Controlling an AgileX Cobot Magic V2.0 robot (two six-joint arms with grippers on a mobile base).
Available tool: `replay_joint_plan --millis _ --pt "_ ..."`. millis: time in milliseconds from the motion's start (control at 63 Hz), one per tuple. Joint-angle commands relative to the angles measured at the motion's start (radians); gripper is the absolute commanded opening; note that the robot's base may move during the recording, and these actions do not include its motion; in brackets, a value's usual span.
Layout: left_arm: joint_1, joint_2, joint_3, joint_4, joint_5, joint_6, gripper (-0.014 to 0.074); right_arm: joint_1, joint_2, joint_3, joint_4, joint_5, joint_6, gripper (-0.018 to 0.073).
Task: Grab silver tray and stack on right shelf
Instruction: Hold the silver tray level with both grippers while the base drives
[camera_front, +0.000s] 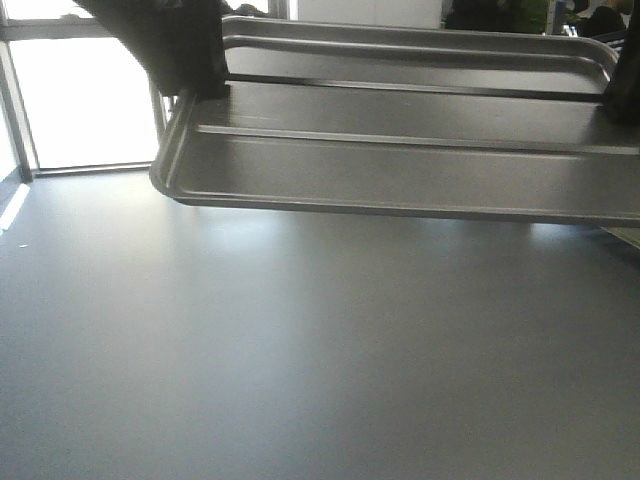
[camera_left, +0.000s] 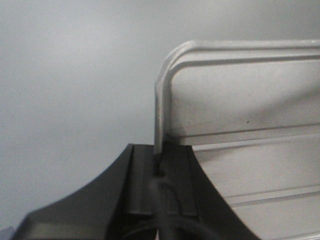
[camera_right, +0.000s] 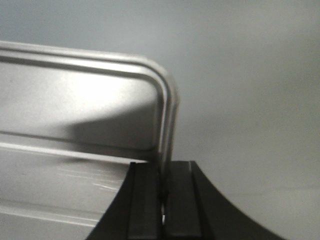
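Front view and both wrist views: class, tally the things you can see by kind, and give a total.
Shiny silver aluminium tray with rounded corners and raised ribs: 1
Black grippers clamped on its rim, left gripper and right gripper: 2
Flat grey surface below: 1
Total: 4

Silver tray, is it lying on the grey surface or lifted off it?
Lifted. The silver tray hangs above the grey surface, rims pinched by left gripper and right gripper.
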Motion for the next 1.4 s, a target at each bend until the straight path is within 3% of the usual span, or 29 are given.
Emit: replay_joint_plan --millis 0,1380 --pt "-0.004 -0.043 -0.038 0.039 -0.015 0.004 -0.0093 -0.002 -0.026 -0.037 -0.033 -0.029 -0.02 0.0057" --pt "0.0 -0.043 -0.038 0.038 -0.013 0.004 -0.0093 -0.002 -0.025 -0.037 -0.033 -0.029 -0.02 0.0057"
